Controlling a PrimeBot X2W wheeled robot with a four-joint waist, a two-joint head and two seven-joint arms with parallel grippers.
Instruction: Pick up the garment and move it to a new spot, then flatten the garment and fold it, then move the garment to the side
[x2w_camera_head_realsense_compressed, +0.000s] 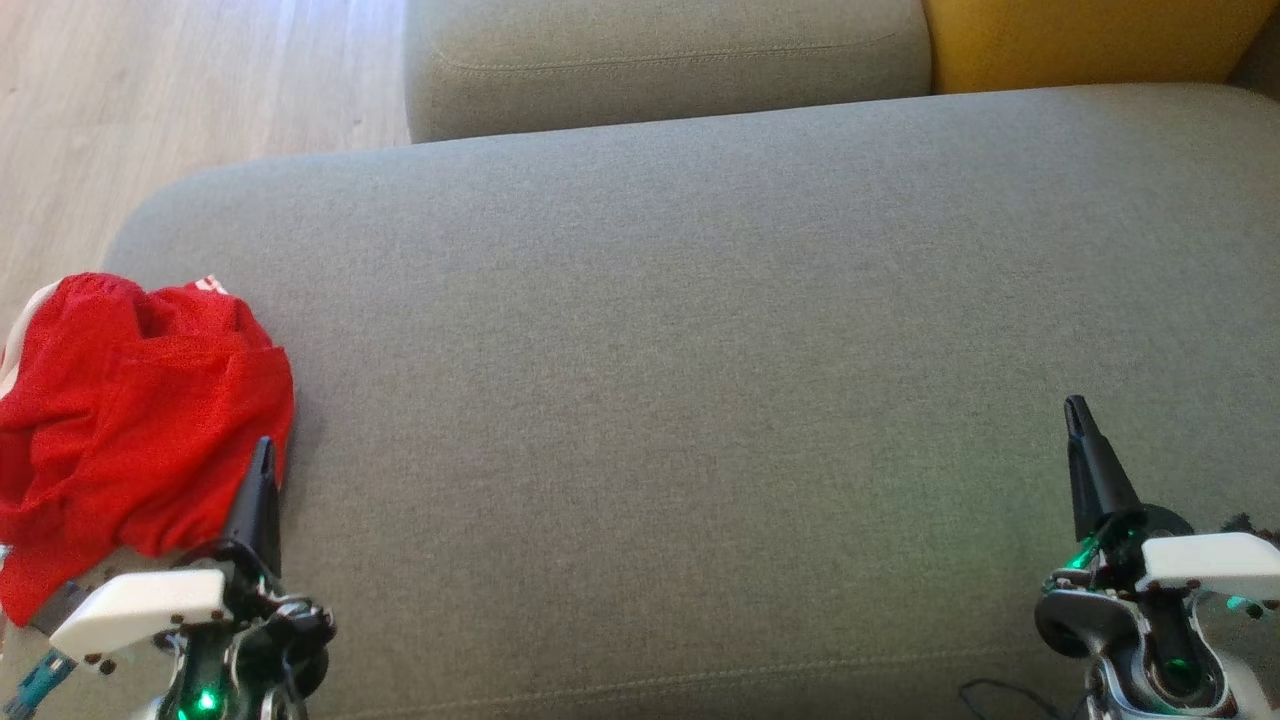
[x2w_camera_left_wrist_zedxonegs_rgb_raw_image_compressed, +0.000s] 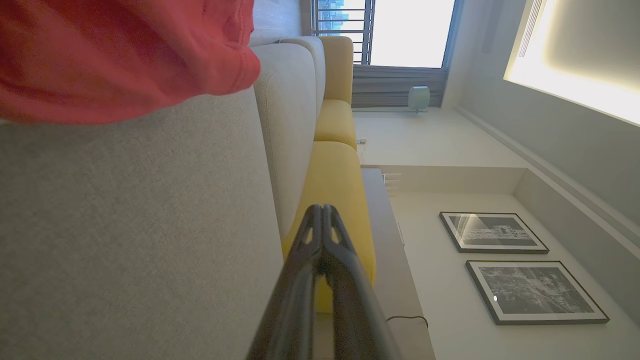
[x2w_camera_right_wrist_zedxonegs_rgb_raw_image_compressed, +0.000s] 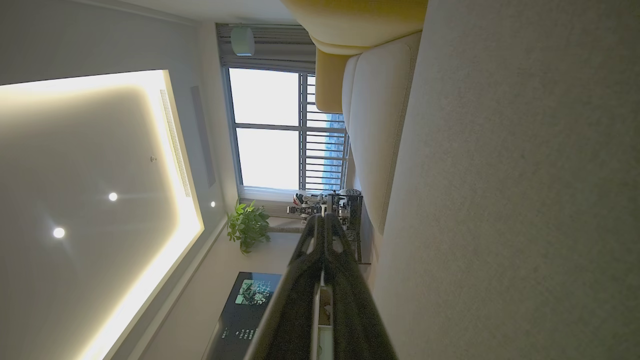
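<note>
The garment is a crumpled red cloth with white trim, heaped on the left end of the grey seat cushion. In the left wrist view the garment fills the upper left. My left gripper is shut and empty, its tip beside the garment's right edge; its fingers meet in the left wrist view. My right gripper is shut and empty over bare cushion at the lower right, far from the garment. Its closed fingers show in the right wrist view.
A grey back cushion and a yellow cushion lie behind the seat. Wooden floor runs past the cushion's left end. A wide stretch of bare cushion lies between the two grippers.
</note>
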